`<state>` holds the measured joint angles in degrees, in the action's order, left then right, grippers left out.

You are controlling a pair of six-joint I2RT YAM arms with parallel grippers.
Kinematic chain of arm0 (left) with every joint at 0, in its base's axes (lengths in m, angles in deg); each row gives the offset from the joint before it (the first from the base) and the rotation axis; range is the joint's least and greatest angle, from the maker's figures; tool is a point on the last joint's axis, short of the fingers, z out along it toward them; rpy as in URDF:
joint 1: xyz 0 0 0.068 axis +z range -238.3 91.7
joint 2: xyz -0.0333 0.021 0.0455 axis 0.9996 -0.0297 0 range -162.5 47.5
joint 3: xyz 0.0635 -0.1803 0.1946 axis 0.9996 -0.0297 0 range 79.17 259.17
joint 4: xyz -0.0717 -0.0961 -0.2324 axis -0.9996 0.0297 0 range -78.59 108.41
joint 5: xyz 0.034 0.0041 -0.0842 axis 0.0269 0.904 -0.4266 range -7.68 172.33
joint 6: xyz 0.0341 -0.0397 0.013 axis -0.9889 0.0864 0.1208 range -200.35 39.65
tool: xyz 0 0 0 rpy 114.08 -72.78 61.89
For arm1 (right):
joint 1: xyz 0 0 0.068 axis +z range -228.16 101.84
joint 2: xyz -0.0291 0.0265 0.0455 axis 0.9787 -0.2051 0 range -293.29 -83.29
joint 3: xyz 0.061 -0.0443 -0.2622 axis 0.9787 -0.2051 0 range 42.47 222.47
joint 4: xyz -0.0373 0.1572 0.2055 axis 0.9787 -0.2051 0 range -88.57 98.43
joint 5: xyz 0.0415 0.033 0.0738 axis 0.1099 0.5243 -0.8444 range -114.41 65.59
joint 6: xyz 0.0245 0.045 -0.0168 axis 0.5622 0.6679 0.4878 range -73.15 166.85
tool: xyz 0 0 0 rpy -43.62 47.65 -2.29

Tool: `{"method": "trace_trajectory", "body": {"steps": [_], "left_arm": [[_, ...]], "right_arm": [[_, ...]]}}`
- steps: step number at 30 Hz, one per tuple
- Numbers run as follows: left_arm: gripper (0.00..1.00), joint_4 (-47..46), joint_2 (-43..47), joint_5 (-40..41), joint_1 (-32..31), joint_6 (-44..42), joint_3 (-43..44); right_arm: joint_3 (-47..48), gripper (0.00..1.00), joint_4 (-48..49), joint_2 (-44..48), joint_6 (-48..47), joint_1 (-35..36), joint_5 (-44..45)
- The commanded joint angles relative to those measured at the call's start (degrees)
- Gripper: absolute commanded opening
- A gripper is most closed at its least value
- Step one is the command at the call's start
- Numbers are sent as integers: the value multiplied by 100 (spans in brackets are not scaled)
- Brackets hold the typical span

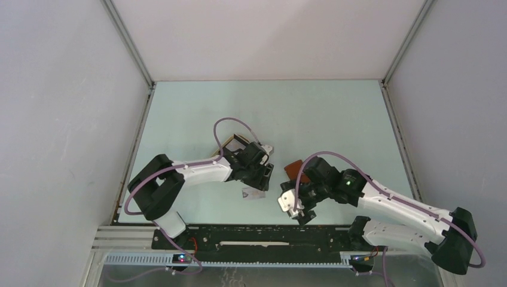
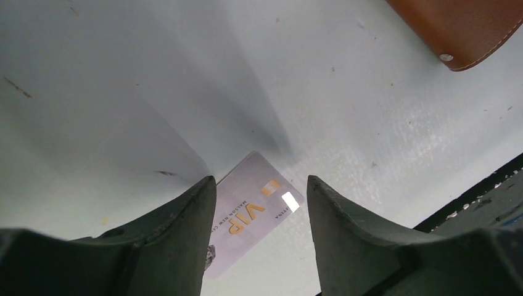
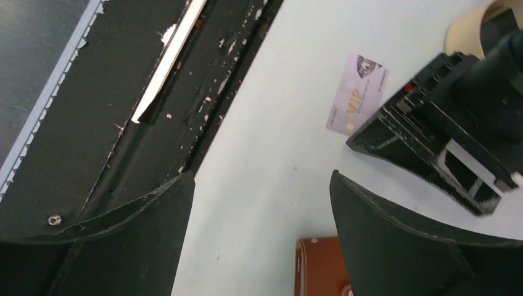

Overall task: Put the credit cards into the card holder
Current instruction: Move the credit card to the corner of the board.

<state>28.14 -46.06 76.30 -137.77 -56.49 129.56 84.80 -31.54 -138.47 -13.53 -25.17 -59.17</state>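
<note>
One credit card (image 2: 250, 216), pale lilac with gold "VIP" lettering, lies flat on the table; it also shows as a small card (image 1: 253, 194) from above and as a card (image 3: 358, 92) in the right wrist view. My left gripper (image 2: 261, 185) hovers over it, open, with its left finger overlapping the card's edge and nothing gripped. The reddish-brown card holder (image 1: 293, 169) lies shut to the right, its corner (image 2: 462, 31) and edge (image 3: 321, 265) showing. My right gripper (image 3: 262, 179) hangs open and empty over bare table beside the holder.
A tan-rimmed, straight-sided box (image 3: 469, 24) sits behind the left gripper (image 1: 266, 174). The black front rail (image 3: 154, 92) runs close to the right gripper (image 1: 299, 210). White walls enclose the pale green table (image 1: 335, 119).
</note>
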Motion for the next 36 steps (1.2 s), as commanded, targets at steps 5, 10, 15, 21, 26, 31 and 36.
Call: {"method": "trace_trajectory", "body": {"steps": [5, 10, 15, 21, 26, 31, 36], "left_arm": [[59, 1129, -185, 581, 72, -82, 17], [43, 1064, -267, 811, 95, 275, -41], [39, 962, -232, 1132, 91, 738, -58], [27, 1081, -387, 1515, 121, 1654, -30], [18, 1025, -498, 1428, -6, 2076, -117], [13, 1155, -484, 1389, -267, 2315, -197], [12, 1254, -493, 1267, -537, 2494, -194]], "right_arm": [[3, 87, 538, -412, 161, 567, 444], [2, 85, 564, -521, 283, 672, 436], [-1, 83, 542, -606, 338, 726, 469], [0, 82, 543, -600, 404, 730, 533], [-9, 80, 520, -574, 381, 754, 518], [-5, 79, 517, -617, 334, 949, 588], [-58, 77, 610, -746, 301, 1269, 895]]}}
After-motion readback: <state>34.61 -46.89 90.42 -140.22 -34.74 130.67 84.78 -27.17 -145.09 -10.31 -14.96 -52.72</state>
